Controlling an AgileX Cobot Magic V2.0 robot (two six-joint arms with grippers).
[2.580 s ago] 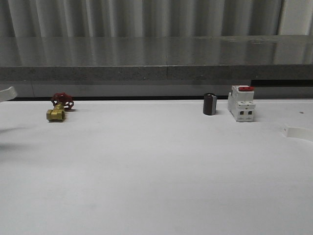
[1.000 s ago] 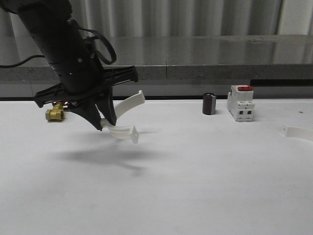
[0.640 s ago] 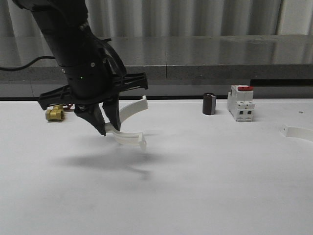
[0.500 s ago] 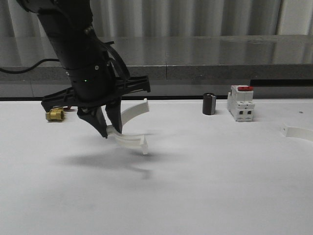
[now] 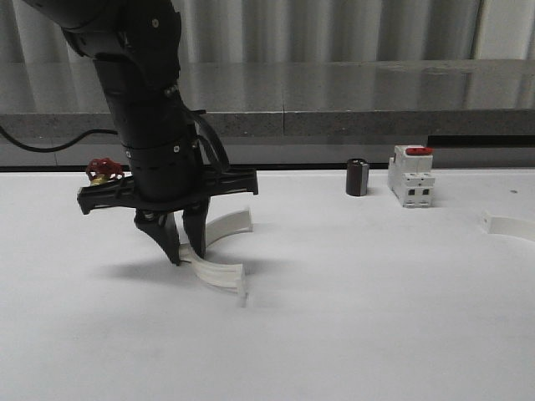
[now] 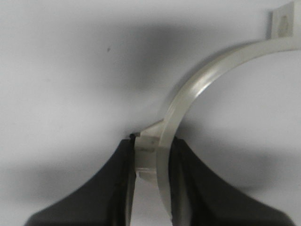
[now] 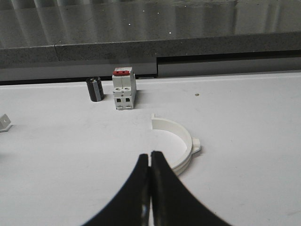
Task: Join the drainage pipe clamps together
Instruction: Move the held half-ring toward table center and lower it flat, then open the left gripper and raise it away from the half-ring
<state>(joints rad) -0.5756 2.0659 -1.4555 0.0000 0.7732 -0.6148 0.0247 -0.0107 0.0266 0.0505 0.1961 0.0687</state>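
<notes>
My left gripper (image 5: pixel 185 249) is shut on one white drainage pipe clamp (image 5: pixel 221 276), a half-ring hanging low over the table left of the middle, its lower end at the surface. In the left wrist view the fingers (image 6: pixel 117 179) pinch the arc (image 6: pixel 207 77) near its outer lug, and an end tab (image 6: pixel 282 21) shows at the far end. The other clamp (image 5: pixel 506 224) lies flat at the table's right edge. In the right wrist view it (image 7: pixel 181 141) sits just beyond my right gripper (image 7: pixel 150 155), which is shut on nothing.
A white breaker with a red top (image 5: pixel 412 175) and a small black cylinder (image 5: pixel 358 177) stand at the back right; both also show in the right wrist view, breaker (image 7: pixel 123 88), cylinder (image 7: pixel 95 89). A red-handled brass valve (image 5: pixel 102 169) sits behind the left arm.
The left arm came in from the left carrying the clamp, moved right and then lowered it to the table. The clamp at the right edge has not moved.
</notes>
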